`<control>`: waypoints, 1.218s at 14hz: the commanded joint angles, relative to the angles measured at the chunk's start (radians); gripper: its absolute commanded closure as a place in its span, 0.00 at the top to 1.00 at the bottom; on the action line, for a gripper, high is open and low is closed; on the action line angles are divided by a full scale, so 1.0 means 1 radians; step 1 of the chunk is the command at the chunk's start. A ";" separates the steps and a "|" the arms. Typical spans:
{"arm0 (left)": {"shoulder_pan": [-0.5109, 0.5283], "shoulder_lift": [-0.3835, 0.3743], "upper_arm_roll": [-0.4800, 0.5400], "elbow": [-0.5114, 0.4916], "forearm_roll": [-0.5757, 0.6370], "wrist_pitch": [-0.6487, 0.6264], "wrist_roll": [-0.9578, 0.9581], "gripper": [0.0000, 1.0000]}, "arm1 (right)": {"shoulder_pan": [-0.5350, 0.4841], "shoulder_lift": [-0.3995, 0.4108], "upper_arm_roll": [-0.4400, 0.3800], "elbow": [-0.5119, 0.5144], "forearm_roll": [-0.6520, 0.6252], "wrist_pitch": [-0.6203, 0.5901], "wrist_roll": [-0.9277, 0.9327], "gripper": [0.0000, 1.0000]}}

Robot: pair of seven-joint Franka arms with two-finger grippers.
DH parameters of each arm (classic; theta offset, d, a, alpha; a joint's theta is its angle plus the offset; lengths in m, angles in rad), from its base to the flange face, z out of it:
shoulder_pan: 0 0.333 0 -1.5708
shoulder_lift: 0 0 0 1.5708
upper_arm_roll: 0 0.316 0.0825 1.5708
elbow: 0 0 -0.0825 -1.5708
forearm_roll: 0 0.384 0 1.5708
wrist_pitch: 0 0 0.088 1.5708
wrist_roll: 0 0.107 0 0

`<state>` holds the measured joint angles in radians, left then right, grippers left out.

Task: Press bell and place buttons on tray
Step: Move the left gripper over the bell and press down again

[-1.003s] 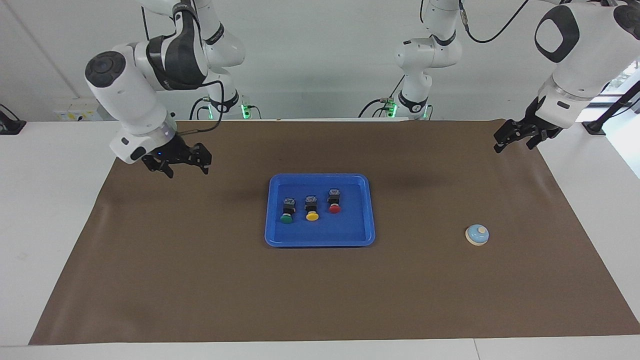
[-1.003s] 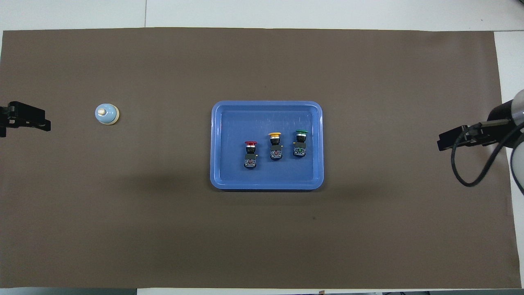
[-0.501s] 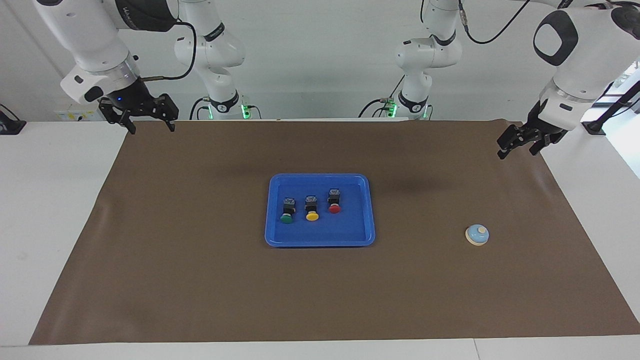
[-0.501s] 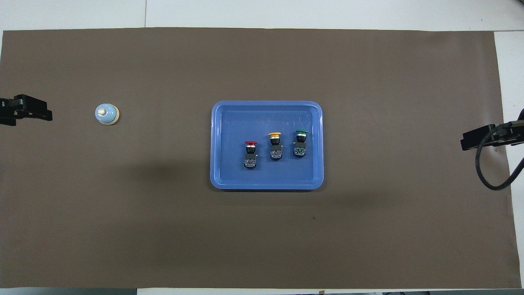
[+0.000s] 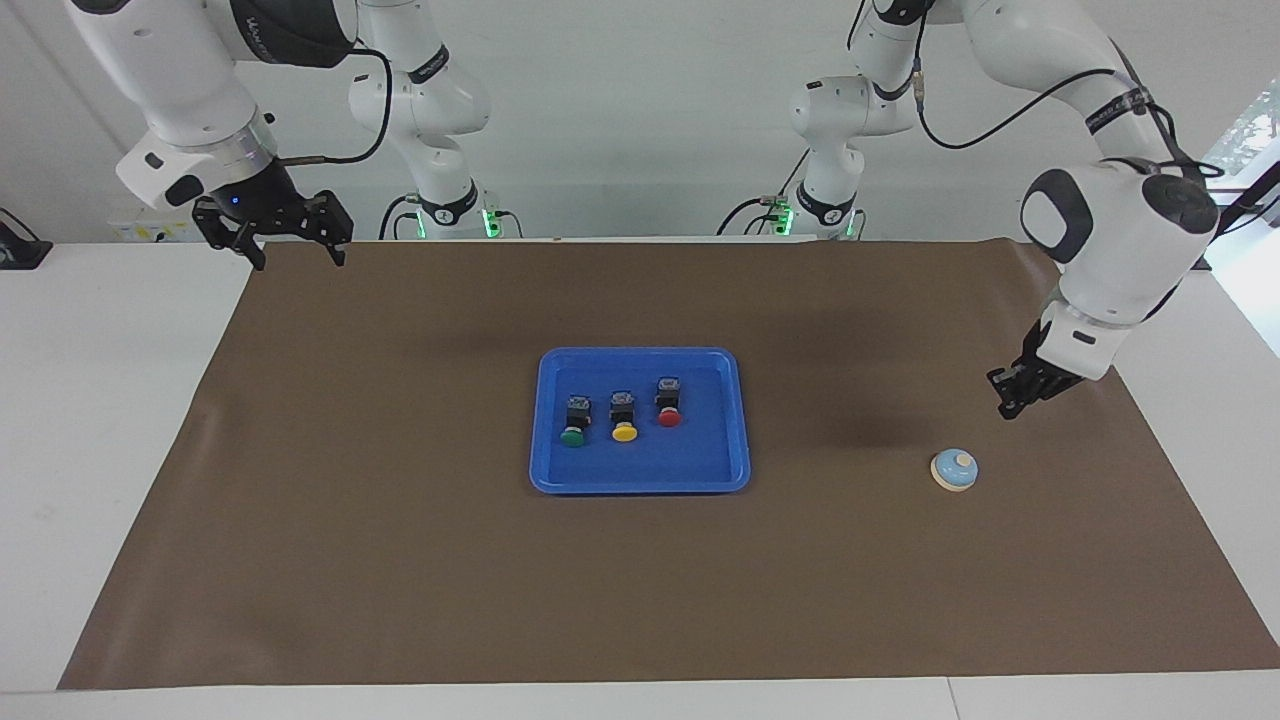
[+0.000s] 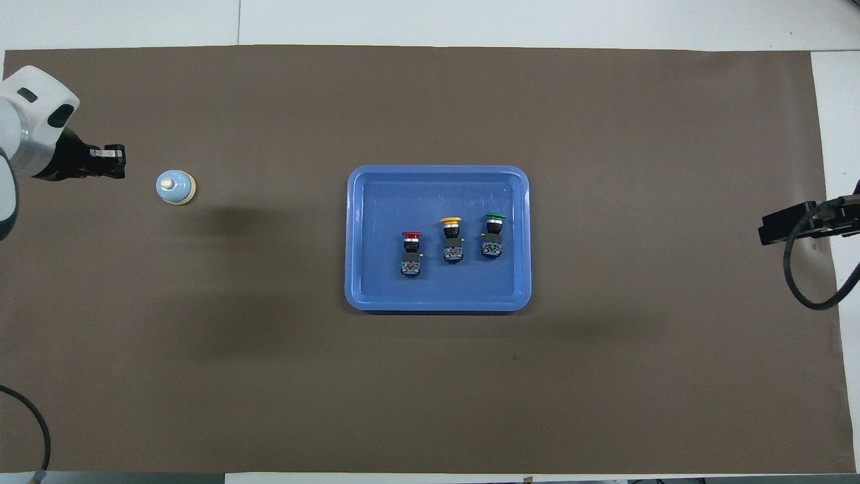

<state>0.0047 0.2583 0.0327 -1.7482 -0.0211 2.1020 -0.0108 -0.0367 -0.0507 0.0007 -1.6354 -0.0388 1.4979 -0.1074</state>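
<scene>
**Left jaws shut above the mat beside the bell; three buttons in the tray**

Your left gripper (image 5: 1008, 402) sits at the right of the facing view, a little above the middle. Its jaws are closed tight, tips together, and they hold nothing. It hangs over the brown mat (image 5: 400, 560), near the bell (image 5: 954, 470) but apart from it. In the overhead view the same gripper (image 6: 115, 161) shows at the left edge, level with the bell (image 6: 175, 187) and pointing toward it.

Your right gripper (image 5: 292, 248) is in the upper left of the facing view, raised over the mat's corner at the right arm's end. Its jaws stand wide open and empty. That arm waits. In the overhead view only its dark tip (image 6: 793, 223) shows, at the right edge.

The bell is a small light blue dome with a cream knob, standing upright on the mat at lower right of the facing view.

The blue tray (image 5: 640, 482) lies at the centre of the tabletop. Inside it, three buttons lie in a row on their sides: the green button (image 5: 574, 422), the yellow button (image 5: 623, 417) and the red button (image 5: 669, 402). Their caps point toward the bottom of the facing view. They lie close together but do not touch.
</scene>
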 commanded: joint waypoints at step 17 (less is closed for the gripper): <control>-0.022 0.128 0.004 -0.163 0.012 0.360 -0.005 0.00 | -0.014 0.017 0.010 0.029 0.027 -0.027 -0.014 1.00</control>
<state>-0.0077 0.3499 0.0278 -1.8852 -0.0210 2.3936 -0.0108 -0.0366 -0.0343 0.0018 -1.6083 -0.0245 1.4874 -0.1074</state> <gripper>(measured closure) 0.991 0.000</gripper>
